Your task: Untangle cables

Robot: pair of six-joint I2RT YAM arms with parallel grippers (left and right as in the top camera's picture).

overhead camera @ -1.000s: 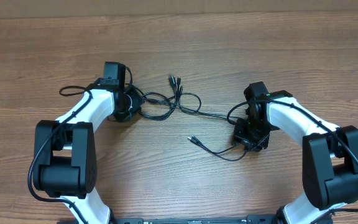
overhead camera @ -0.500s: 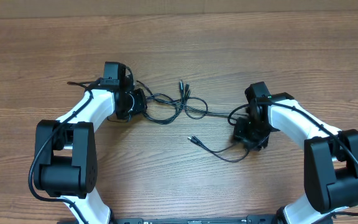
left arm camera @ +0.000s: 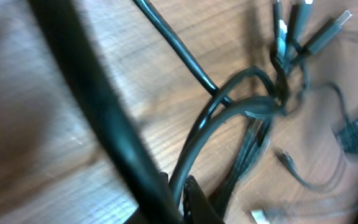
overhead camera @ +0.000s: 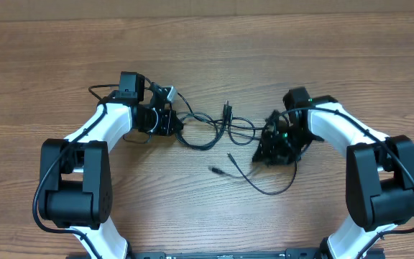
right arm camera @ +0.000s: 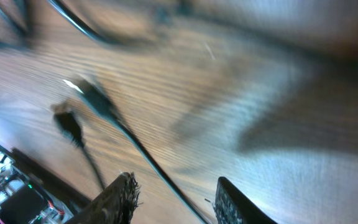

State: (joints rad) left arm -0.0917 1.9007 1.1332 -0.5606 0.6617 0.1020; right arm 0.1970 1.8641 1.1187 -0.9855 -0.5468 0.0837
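The left hand (overhead camera: 174, 122) is pinching the cables (left arm camera: 238, 112) at its tips, while the right hand (right arm camera: 173, 194) is hanging spread around one strand.

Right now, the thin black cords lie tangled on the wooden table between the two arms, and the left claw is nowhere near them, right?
Not quite. The left gripper is shut on strands of the cables; the left wrist view shows them running into its grip. The rest holds: thin and black, they lie tangled on the wooden table.
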